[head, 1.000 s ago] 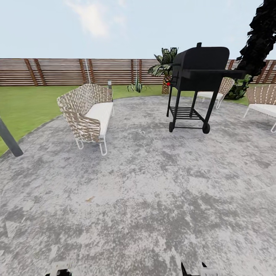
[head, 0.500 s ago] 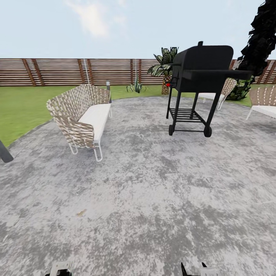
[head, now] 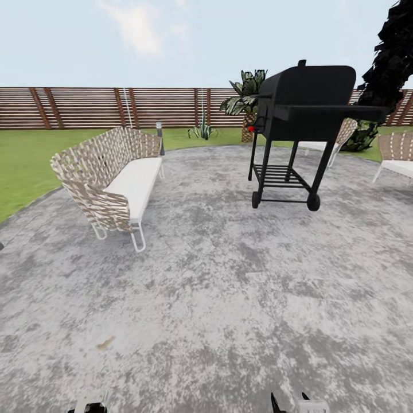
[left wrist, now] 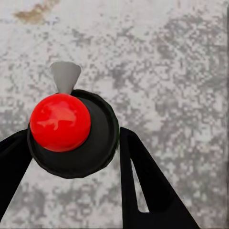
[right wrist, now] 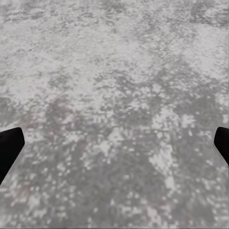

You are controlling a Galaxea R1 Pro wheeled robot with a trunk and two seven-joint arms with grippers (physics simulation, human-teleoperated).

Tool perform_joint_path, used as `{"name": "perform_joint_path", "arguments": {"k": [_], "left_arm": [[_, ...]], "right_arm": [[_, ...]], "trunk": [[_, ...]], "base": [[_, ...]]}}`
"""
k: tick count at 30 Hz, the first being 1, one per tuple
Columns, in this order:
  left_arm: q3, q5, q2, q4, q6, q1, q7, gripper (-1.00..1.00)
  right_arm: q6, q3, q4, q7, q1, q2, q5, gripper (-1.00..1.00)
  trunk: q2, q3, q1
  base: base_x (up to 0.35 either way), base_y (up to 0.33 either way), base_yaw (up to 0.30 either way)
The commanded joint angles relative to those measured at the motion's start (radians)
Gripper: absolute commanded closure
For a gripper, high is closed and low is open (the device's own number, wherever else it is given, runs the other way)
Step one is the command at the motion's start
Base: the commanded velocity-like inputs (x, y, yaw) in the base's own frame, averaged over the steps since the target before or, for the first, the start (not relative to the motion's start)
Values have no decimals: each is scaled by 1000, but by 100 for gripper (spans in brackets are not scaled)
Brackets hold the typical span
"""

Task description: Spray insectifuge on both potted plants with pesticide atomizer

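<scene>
Apparently carried for spraying, the atomizer (left wrist: 71,133) sits clamped in the left gripper (left wrist: 71,157); right gripper (right wrist: 114,143) jaws spread empty over paving (head: 229,298), a potted plant (head: 203,131) far ahead.

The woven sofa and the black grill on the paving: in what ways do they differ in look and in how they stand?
The woven sofa is low and wide, tan lattice with a white seat cushion; the black grill is tall and black with a red knob. The sofa rests on thin white legs, while the grill stands on long legs with wheels and a slatted lower shelf. The sofa is at the left by the lawn, the grill at the right. Both stand upright on the grey paving.
</scene>
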Motion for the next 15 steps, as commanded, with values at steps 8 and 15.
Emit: {"name": "perform_joint_path", "arguments": {"k": [8,15], "left_arm": [[9,-9,0,1,-3,-1,-3,100],[9,-9,0,1,-3,-1,-3,100]], "right_arm": [[-2,-8,0,11,0,0,-1,-100],[-2,-8,0,11,0,0,-1,-100]], "trunk": [[0,-1,0],[0,-1,0]], "base": [[340,-94,0],[340,-84,0]]}}
